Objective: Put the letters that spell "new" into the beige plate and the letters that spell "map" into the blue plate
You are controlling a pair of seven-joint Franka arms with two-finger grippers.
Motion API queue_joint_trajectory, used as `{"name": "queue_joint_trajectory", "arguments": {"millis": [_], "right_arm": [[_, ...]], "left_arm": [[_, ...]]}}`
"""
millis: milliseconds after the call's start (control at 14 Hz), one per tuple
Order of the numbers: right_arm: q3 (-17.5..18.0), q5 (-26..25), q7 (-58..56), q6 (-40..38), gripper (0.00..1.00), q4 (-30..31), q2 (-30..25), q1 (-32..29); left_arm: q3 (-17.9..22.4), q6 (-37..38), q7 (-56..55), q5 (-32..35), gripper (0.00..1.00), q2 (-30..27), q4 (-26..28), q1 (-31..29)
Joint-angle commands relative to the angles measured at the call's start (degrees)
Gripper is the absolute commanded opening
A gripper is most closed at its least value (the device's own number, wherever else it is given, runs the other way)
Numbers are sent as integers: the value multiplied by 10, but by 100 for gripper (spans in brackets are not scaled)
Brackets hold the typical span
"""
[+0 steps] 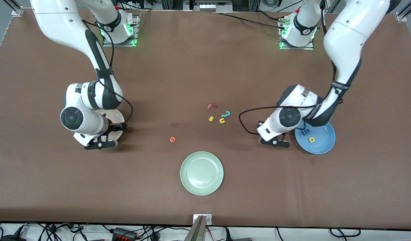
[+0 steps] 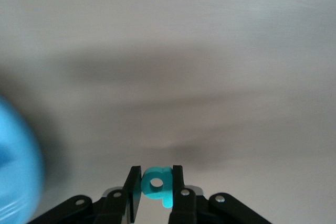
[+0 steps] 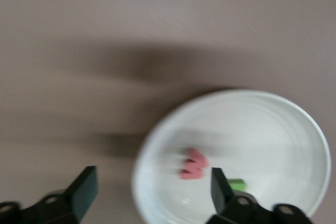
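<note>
The left gripper (image 2: 156, 188) pinches the teal p (image 2: 157, 184) between its two black pads, just off the rim of the blue plate (image 1: 322, 144) at the plate's nine o'clock, over bare table. Inside that plate lie the blue m (image 1: 305, 132) and, at its four o'clock, the yellow a (image 1: 312, 140).

The right gripper (image 3: 152, 192) hangs with its fingers spread wide over the beige plate (image 3: 294, 129), holding nothing — below it the pinkish-red w (image 3: 192, 164) rests on the plate floor, with the green n (image 3: 237, 184) just beside it and partly hidden by one finger.

The orange e (image 1: 172, 139) lies alone on the table, between the two plates and at eleven o'clock of the pale green plate (image 1: 201, 173). At two o'clock of the e sits a loose cluster: a red f (image 1: 211, 106), a yellow s (image 1: 211, 118), a yellow u (image 1: 222, 120) and a teal curly piece (image 1: 227, 114).

No readable writing shows on the arms or plates.

Both arms reach out from their bases, elbows bent, wrists turned down over their plates. The table wears a brown cloth (image 1: 198, 67); cables trail along its camera-side edge.
</note>
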State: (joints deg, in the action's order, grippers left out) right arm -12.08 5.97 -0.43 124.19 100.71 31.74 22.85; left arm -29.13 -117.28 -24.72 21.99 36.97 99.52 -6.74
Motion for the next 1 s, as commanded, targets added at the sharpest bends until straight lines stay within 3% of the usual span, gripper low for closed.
{"name": "queue_joint_trajectory", "arguments": {"millis": [0, 143, 286, 357, 429, 714, 929], "right_arm": [[7, 31, 24, -5, 100, -50, 19, 38], [7, 57, 31, -3, 100, -75, 38, 68], [7, 78, 61, 1, 100, -89, 57, 87], [7, 87, 90, 3, 100, -97, 68, 88], [7, 88, 130, 3, 100, -119, 86, 98], [7, 85, 205, 12, 100, -172, 139, 128], [6, 77, 199, 41, 100, -178, 155, 146]], "left_arm": [[6, 57, 68, 14, 6, -55, 10, -56], [4, 36, 158, 18, 9, -41, 11, -127], [6, 14, 166, 18, 27, -25, 19, -136], [6, 13, 171, 19, 56, -24, 16, -141], [5, 13, 176, 19, 100, -23, 14, -143], [-14, 16, 168, 17, 100, -42, 3, -139], [-45, 97, 172, 10, 100, -61, -70, -143]]}}
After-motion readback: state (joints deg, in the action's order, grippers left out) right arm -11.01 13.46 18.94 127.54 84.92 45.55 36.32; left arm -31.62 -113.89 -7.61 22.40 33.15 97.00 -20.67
